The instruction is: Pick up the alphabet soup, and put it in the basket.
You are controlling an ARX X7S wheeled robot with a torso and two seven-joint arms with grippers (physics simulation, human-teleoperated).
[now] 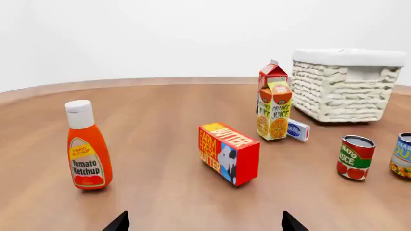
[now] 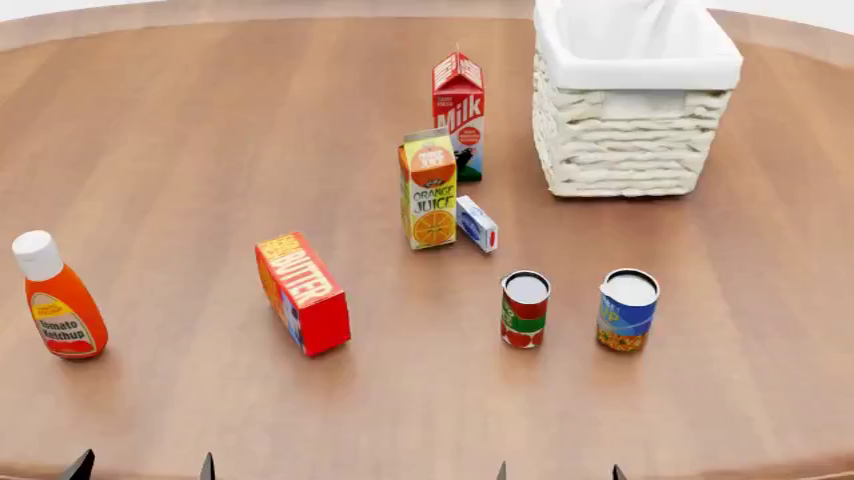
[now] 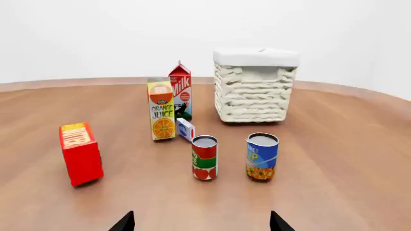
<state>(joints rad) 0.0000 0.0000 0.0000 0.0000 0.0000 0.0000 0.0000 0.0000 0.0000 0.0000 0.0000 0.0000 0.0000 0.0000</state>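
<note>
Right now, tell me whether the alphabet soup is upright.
Upright: the alphabet soup stands on its base on the table, silver top facing up.

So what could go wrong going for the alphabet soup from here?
The tomato can stands right beside the alphabet soup, same size, so the right hand could bump it or grab it instead. The basket is tall, so a low carry could hit its rim.

The alphabet soup (image 2: 627,310) stood upright on the surface (image 2: 200,150), just right of the tomato can (image 2: 525,309). The basket (image 2: 633,92) sat well behind them, with cartons to its left.
</note>
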